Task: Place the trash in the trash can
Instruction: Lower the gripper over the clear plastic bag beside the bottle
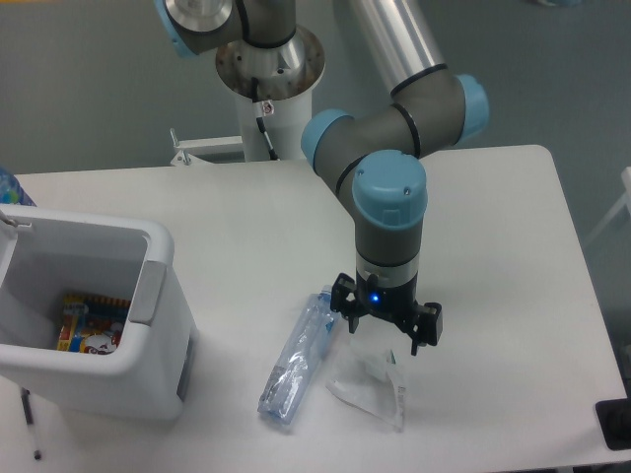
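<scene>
- My pincer (pixel 385 330) hangs low over the white surface (pixel 493 246), pointing straight down, a blue light lit on its body.
- Its two fingers stand spread wide with nothing between them. One fingertip (pixel 340 307) sits just beside the cap end of the water bottle (pixel 299 357); the other is over toward the right.
- The plastic wrapper (pixel 371 384) lies on the surface directly below and slightly in front of the pincer. My fingers do not touch it.
- The bottle is crushed, bluish and see-through, lying flat on a slant: cap end up near my pincer, base end down toward the front edge of the surface.
- Bottle and wrapper lie just beside each other; I cannot tell whether they touch.
- The trash can (pixel 158 340) stands at the left side of the surface, well apart from both items. It is white and boxy with a thick rim, and it has a grey tab (pixel 148 291) on the side facing the bottle.
- Inside the can, at the bottom, a colourful printed packet (pixel 91 323) is visible.
- Neither the bottle nor the wrapper is in the can.
- My arm (pixel 389 212) comes down from the mount at the back of the surface, with grey links and blue joint caps.
</scene>
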`<state>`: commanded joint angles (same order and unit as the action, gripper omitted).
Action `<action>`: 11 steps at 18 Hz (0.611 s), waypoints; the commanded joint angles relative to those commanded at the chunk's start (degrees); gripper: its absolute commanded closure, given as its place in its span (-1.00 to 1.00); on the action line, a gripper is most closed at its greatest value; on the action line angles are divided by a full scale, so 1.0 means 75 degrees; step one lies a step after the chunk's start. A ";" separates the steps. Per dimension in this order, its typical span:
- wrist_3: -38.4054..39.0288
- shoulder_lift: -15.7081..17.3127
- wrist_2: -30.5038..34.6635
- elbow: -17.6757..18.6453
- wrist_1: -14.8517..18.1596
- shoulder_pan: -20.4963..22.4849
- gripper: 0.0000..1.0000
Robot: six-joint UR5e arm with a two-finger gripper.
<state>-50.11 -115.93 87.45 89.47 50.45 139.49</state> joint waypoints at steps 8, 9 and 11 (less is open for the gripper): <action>0.1454 -0.0176 -0.0012 0.0187 0.0000 -0.0223 -1.00; 0.1512 -0.0164 -0.0012 0.0292 0.0000 -0.0235 -1.00; 0.1548 -0.0141 0.0012 0.0550 -0.0058 -0.0235 -1.00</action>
<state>-38.50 -116.98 87.54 93.59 50.01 137.72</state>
